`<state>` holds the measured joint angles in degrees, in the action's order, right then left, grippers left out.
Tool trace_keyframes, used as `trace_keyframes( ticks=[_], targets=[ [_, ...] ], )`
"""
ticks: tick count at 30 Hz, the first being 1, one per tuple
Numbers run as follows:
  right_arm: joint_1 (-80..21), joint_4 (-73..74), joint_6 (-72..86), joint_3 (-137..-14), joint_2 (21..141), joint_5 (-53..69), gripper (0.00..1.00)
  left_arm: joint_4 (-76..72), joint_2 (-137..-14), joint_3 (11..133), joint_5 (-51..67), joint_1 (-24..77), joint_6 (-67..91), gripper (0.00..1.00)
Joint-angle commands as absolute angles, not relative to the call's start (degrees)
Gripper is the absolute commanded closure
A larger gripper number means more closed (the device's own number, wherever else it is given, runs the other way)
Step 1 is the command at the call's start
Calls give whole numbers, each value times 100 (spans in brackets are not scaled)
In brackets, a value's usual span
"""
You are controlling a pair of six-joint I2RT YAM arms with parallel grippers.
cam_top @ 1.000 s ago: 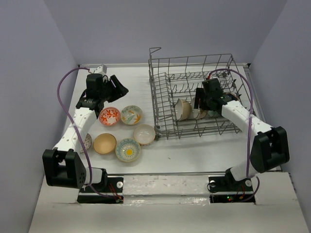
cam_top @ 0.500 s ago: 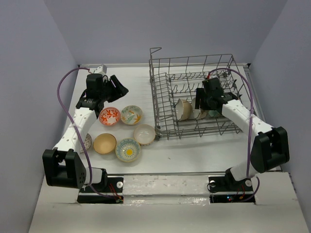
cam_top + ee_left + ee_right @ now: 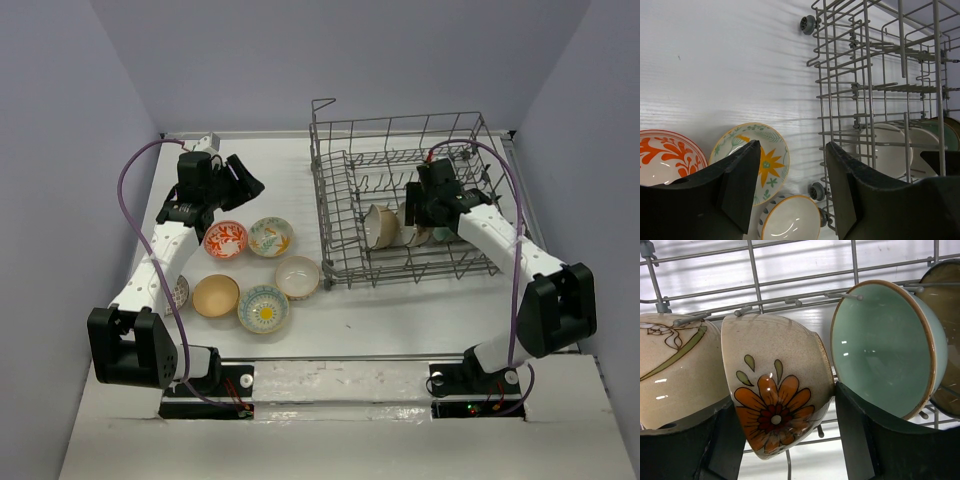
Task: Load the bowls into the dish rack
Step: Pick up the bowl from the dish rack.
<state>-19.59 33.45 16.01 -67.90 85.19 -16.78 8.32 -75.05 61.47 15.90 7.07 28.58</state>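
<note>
The dish rack (image 3: 335, 215) stands at the right of the table. My right gripper (image 3: 411, 213) reaches into it. Its jaws press both sides of a cream bowl with an orange flower (image 3: 777, 390), which lies on its side among the tines. A cream leaf-patterned bowl (image 3: 675, 370) leans to its left, and a teal bowl (image 3: 880, 345) and a brown bowl (image 3: 946, 335) to its right. My left gripper (image 3: 247, 182) hangs open and empty above the table, near a red-orange patterned bowl (image 3: 225, 239) and a floral bowl (image 3: 270, 236).
More bowls lie left of the rack: a white one (image 3: 297, 277), a tan one (image 3: 215, 296), a blue-rimmed one with a yellow centre (image 3: 263, 308), and one half hidden under the left arm (image 3: 180, 292). The rack's wheels (image 3: 816, 191) face these bowls.
My right jaws have narrowed slightly around the orange-flower bowl, and the rack has shifted a little to the right. The left arm has not moved.
</note>
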Motion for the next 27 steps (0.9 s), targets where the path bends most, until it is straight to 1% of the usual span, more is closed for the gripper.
trace_keyframes(
  ticks=[1,3,6,8,11,15,16,19,20,21,23,24,26,27],
  targets=[
    [-1846,2689,1820,-7523,7805,-2355,99,580,-7383,6144,1617,721,2795,36],
    [-1846,2689,1802,-7497,7840,-2364,98,571,-7392,6152,1635,721,2795,36],
    [-1846,2681,1810,-7410,7945,-2408,94,563,-7383,6144,1635,721,2795,36],
    [-1846,2672,1846,-7357,8015,-2400,89,580,-7383,6144,1626,721,2795,36],
    [-1846,2628,1846,-7251,8103,-2382,87,580,-7392,6144,1635,721,2795,36],
    [-1846,2593,1837,-7181,8174,-2364,79,580,-7383,6144,1626,721,2786,36],
    [-1846,2584,1828,-7137,8165,-2373,73,589,-7383,6144,1626,721,2777,36],
    [-1846,2566,1793,-7067,8104,-2294,64,589,-7383,6144,1626,721,2769,36],
    [-1846,2558,1793,-7032,8077,-2294,56,589,-7374,6144,1617,721,2777,36],
    [-1846,2549,1802,-6979,8042,-2294,54,589,-7374,6135,1626,721,2769,36],
    [-1846,2505,1758,-6909,7902,-2250,45,598,-7374,6144,1617,721,2769,36],
    [-1846,2496,1740,-6847,7875,-2206,37,589,-7374,6135,1617,721,2769,36],
    [-1846,2496,1705,-6803,7857,-2162,32,580,-7383,6143,1643,729,2777,36],
    [-1846,2505,1696,-6742,7857,-2014,27,580,-7374,6144,1644,721,2777,36]
  ],
)
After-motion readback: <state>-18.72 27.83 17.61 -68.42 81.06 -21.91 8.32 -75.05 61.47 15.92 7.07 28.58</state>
